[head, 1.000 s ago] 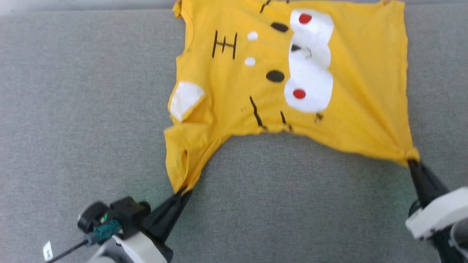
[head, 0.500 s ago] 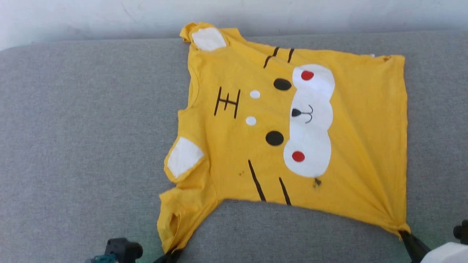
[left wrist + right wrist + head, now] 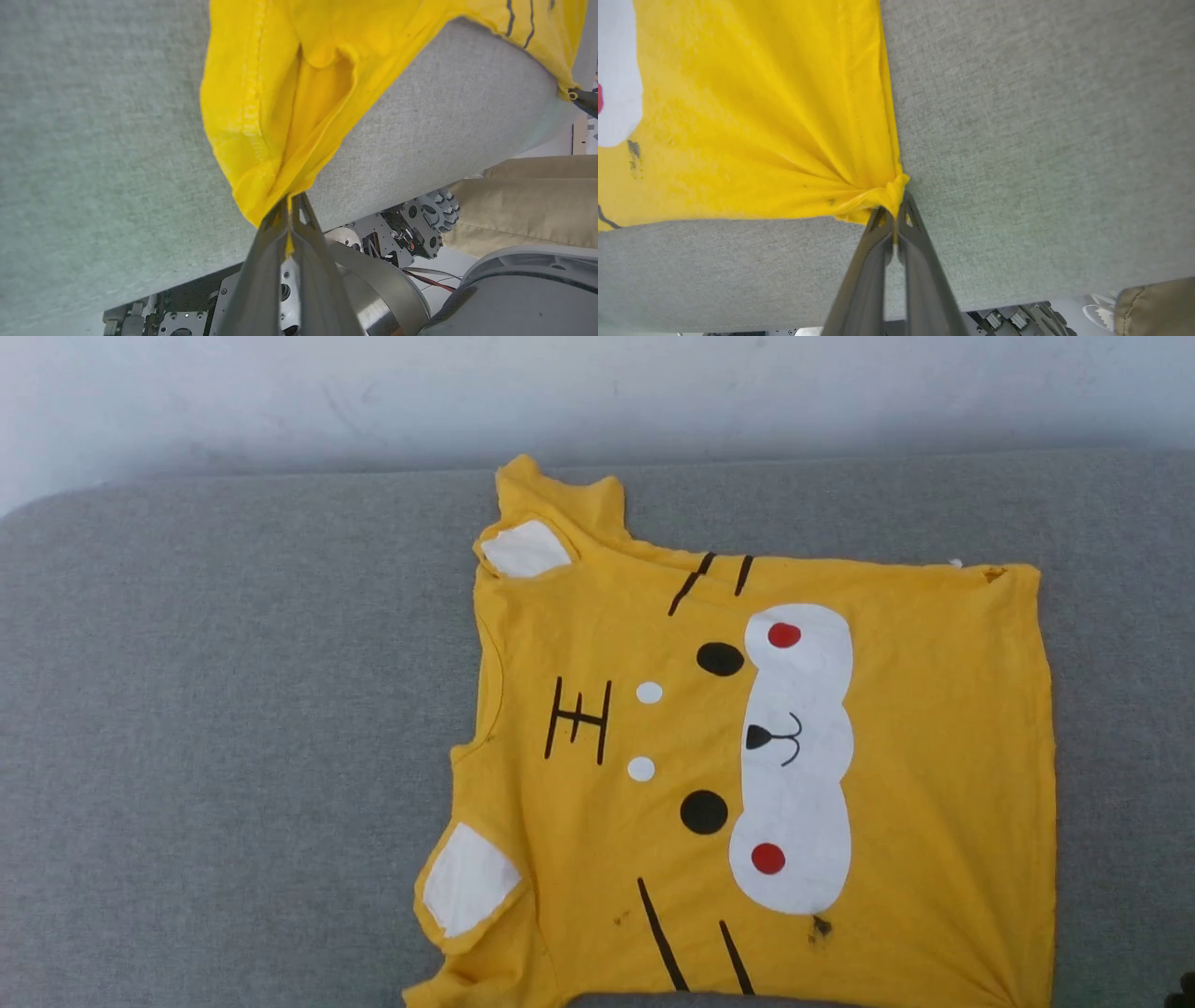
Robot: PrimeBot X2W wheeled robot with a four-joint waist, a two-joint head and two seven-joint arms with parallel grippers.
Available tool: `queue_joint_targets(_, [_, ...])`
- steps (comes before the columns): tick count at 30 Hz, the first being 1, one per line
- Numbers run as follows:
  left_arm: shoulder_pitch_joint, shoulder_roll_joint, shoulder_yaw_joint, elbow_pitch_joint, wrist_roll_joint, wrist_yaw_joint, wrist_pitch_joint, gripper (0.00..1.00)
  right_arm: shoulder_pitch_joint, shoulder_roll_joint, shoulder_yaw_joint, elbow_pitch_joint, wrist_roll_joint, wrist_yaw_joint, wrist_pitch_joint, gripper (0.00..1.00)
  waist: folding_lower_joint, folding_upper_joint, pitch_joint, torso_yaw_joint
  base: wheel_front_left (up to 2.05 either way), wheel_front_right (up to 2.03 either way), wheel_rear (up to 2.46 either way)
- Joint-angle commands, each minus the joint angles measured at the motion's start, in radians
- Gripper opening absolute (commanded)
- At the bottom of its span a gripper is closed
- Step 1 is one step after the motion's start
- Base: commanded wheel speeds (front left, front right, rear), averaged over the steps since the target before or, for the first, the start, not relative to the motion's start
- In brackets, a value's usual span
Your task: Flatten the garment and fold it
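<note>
**Gray surface** [image 3: 233,709]: felt-like covering. It spans the head view from left edge to right edge, below a pale wall [image 3: 373,392] along the top. In the left wrist view its near edge curves away at centre right.

**Shirt** [image 3: 934,756]: yellow, lying print-up on the surface, centre to right of the head view and running off the bottom edge. The collar faces frame left and the hem frame right. The body is mostly flat, with fine creases fanning toward the lower right corner. One sleeve is crumpled at the shirt's top left. The other leaves the frame at bottom centre-left.

**Robot base** [image 3: 397,233]: metal frame, wiring and a roller wheel [image 3: 441,210] show past the surface edge, lower centre of the left wrist view. Tan cloth [image 3: 528,205] lies to the right of it; what it is cannot be told.

**Left gripper** [image 3: 290,205]: fingers pressed together on the sleeve tip, which is drawn taut toward the surface edge.

**Right gripper** [image 3: 895,214]: fingers closed on the bunched hem corner, centre of the right wrist view. The cloth pleats at the pinch.

**Print:** white muzzle [image 3: 794,756] with two red dots, black eyes and black stripes. White ear patches [image 3: 467,877] sit at the shirt's left. A small dark stain [image 3: 819,927] lies just below the muzzle.
</note>
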Motion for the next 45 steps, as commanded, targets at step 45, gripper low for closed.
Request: queue_joint_targets(45, [-0.564,0.014,0.140,-0.002,0.511,0.013,-0.019,0.00,-0.459,-0.118,0.059,0.024,-0.101,-0.002,-0.220,0.00,0.0000,0.0000,0.274,-0.060,0.00,0.00,0.00])
